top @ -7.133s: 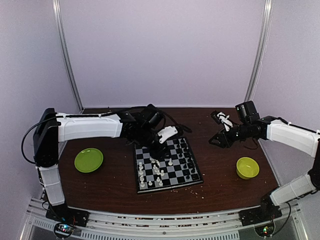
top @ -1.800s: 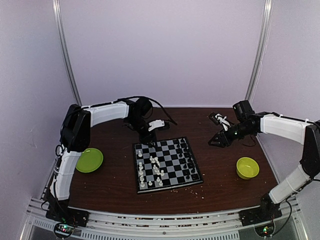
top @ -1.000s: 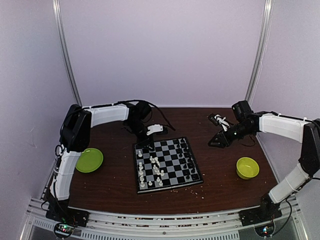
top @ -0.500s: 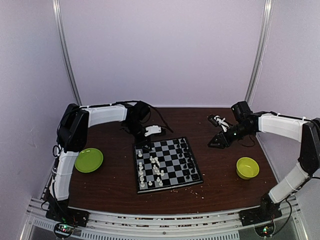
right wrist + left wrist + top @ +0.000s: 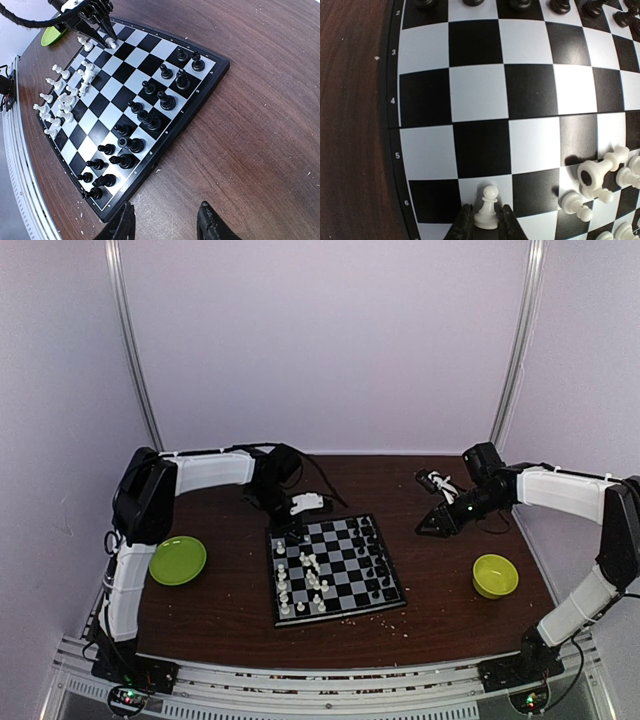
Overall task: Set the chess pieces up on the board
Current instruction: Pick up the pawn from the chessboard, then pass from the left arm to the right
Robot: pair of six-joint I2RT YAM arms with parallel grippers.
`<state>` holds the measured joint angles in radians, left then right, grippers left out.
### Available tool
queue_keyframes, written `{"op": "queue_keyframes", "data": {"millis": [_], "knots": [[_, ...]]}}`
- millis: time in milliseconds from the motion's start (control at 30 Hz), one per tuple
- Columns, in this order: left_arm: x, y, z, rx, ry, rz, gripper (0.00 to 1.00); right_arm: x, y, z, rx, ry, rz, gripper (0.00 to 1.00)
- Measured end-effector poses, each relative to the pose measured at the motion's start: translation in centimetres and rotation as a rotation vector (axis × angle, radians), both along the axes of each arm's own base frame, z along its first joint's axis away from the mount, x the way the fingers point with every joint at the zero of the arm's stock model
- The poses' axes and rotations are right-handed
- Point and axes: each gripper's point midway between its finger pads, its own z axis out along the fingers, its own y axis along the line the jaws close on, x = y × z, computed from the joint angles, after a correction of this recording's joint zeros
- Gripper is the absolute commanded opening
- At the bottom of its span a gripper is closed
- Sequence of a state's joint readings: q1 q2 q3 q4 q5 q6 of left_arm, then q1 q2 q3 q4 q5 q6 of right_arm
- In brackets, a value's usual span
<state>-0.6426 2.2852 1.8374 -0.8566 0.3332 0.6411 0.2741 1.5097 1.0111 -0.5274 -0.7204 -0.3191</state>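
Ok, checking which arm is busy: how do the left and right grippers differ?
The left gripper straddles a white pawn lying on the board; the right gripper hangs over the table beside the board. The left's jaws stand narrow, the right's wide open, holding nothing. Both have black jaws.

- The board (image 5: pixel 340 612) lies mid-worktop (image 5: pixel 220 615).
- A plate (image 5: pixel 177 560) lies left of the board and a bowl (image 5: pixel 495 575) right of it, both well apart from it.
- 1 group of chess pieces (image 5: pixel 310 570) crowds the board's left half; another lines its right edge.
- Near the board's far-left corner, 1 pawn (image 5: pixel 487 206) lies between the fingers (image 5: pixel 464 224) of the left pincer (image 5: pixel 486 215).
- The right pincer (image 5: pixel 424 530) hangs right of the board's far-right corner.
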Motion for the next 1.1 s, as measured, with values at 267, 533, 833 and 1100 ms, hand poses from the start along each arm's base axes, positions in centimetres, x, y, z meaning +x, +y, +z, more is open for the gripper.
{"op": "queue_keyframes", "data": {"millis": [267,533,833,1100], "knots": [[-0.9,0.3,0.3,0.006,0.019,0.038,0.11,0.2,0.2,0.5,0.017,0.007,-0.013,0.42],[-1.4,-0.3,6.8,-0.165,-0.023,0.156,0.11,2.3,1.5,6.9,0.13,-0.044,-0.056,0.41],[-2.1,-2.3,16.0,-0.609,-0.049,0.362,0.11,4.0,7.0,10.7,0.234,0.041,-0.017,0.4],[-4.6,-4.1,15.0,-0.678,0.005,0.43,0.12,3.3,13.2,10.2,0.263,0.181,0.063,0.4]]}}
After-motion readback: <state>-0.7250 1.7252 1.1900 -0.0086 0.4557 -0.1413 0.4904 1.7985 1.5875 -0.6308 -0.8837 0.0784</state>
